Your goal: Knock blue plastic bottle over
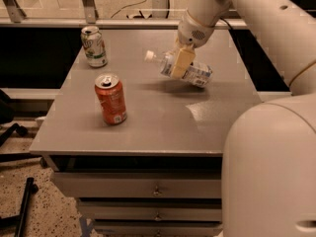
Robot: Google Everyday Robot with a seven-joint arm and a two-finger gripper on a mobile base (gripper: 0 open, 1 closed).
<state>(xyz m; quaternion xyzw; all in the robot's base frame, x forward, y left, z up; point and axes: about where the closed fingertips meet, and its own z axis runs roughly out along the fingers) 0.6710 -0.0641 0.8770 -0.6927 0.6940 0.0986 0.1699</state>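
The blue plastic bottle (199,74) is clear and bluish with a white-and-blue label. It is tipped far over to the left, almost lying down over the back middle of the grey table (163,127). Its white cap (148,56) points left and its base is at the right. My gripper (181,62) comes down from the white arm at the top and is closed around the bottle's middle.
An orange soda can (111,100) stands at the table's left front. A green-and-white can (94,46) stands at the back left. Drawers (153,189) sit under the tabletop. My white body (271,172) fills the lower right. A railing runs behind the table.
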